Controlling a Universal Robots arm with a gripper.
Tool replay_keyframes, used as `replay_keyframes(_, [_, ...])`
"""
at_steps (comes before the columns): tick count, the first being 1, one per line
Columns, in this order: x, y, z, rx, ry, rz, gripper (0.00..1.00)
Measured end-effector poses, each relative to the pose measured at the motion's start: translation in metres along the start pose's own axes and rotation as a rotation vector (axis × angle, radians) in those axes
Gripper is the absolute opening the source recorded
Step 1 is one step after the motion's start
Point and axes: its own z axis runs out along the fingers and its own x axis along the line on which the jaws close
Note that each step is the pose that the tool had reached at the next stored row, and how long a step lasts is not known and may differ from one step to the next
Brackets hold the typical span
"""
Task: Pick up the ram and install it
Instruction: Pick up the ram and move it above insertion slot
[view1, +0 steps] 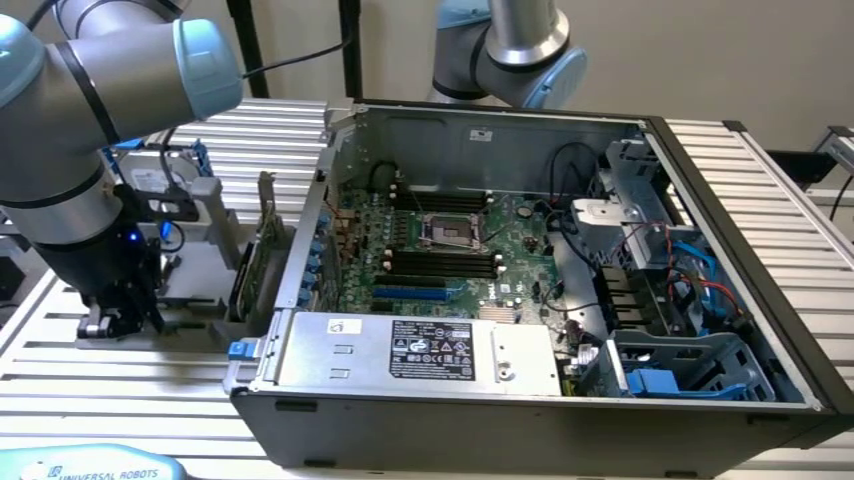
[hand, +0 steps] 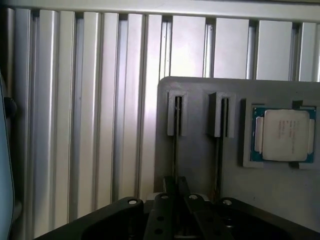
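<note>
The ram (hand: 175, 150) stands on edge in a slot of the grey holder (hand: 200, 90), so I see it as a thin dark line running down to the fingers. My gripper (hand: 176, 192) is shut on the ram, its dark pads pressed against both faces. A second thin stick (hand: 219, 155) stands in the neighbouring slot. In the exterior view my gripper (view1: 118, 318) is low over the holder (view1: 200, 270), left of the open computer case (view1: 307, 200). The motherboard's black memory slots (view1: 441, 262) lie inside the case.
A square silver processor (hand: 284, 135) rests in a pocket of the holder. A taller expansion card (view1: 263, 240) stands between holder and case. A power supply (view1: 414, 350) fills the case's near side, with cables and drive bays (view1: 667, 290) toward the exterior view's right. Another robot arm (view1: 514, 50) stands behind.
</note>
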Motion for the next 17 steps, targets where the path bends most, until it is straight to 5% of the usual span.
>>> replay_keyframes(7, [0.000, 0.0005, -0.0139, -0.0006, -0.0001, 0.006, 0.13])
replay_keyframes(17, [0.000, 0.0015, -0.0578, -0.0014, -0.0002, 0.007, 0.13])
